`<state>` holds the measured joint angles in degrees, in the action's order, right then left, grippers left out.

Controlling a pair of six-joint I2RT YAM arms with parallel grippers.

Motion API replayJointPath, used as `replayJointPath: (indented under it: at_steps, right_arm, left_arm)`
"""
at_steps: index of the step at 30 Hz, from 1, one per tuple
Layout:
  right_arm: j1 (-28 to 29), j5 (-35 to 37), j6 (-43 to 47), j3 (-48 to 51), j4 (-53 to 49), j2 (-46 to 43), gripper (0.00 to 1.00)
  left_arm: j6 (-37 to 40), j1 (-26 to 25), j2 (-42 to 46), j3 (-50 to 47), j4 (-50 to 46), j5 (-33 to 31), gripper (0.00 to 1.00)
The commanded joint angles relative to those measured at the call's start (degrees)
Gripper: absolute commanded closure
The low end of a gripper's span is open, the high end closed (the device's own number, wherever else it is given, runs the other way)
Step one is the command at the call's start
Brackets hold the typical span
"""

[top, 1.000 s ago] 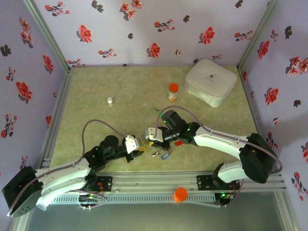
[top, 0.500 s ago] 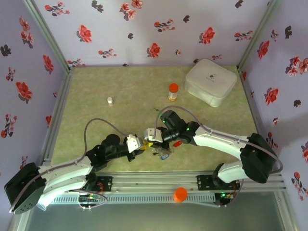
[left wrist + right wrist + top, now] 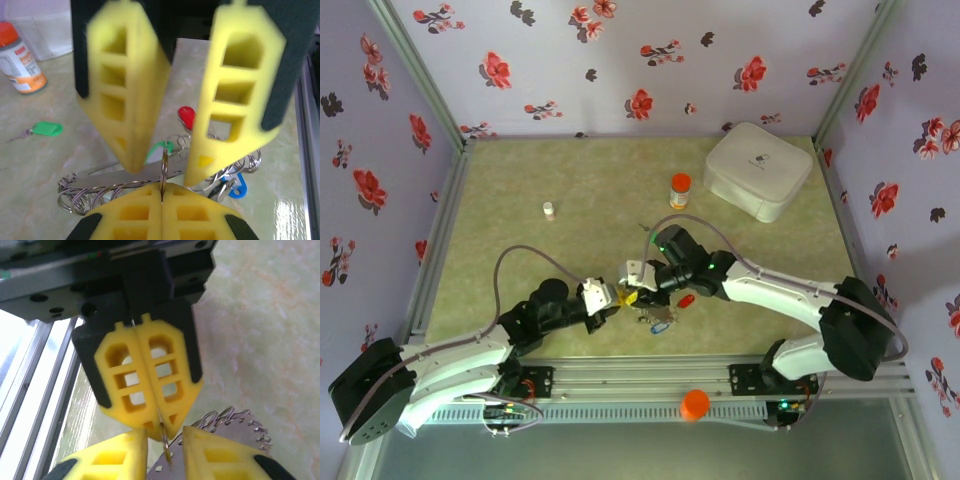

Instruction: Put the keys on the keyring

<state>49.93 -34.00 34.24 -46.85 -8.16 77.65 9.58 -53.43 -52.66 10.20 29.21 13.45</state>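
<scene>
Keyring (image 3: 163, 161) pinched edge-on, on the arm-base side of the orange-capped bottle (image 3: 680, 190).
The wire looks thin, stiff and slick, so grip a bare stretch clear of the tagged keys (image 3: 186, 116), which are light and likely to swing. The left gripper (image 3: 161, 194) is clamped on the wire, and the right gripper (image 3: 164, 441) stands parted astride it. Bare table lies toward the bottle; the frame rail (image 3: 620, 366) runs close on the opposite side.
</scene>
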Motion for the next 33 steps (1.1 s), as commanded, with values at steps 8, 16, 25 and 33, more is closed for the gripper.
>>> replayJointPath:
  at_steps: [8,16,25,33]
  right_arm:
    - [-8.9,-10.3,-13.7,10.9,20.9,-7.2,0.68]
    - [-9.2,-14.9,-16.8,11.2,28.0,-1.3,0.72]
    - [-9.1,-19.4,-19.2,10.4,30.5,2.2,0.72]
    - [-8.3,-19.9,-20.3,10.1,32.7,3.7,0.83]
  left_arm:
    - [-3.8,2.4,-2.0,-4.7,19.1,-0.4,1.00]
    - [-5.4,3.0,-5.1,-6.5,27.8,0.9,1.00]
    - [-6.4,3.2,-6.2,-6.6,30.5,1.2,1.00]
    - [-6.7,3.2,-5.9,-6.5,30.5,1.5,1.00]
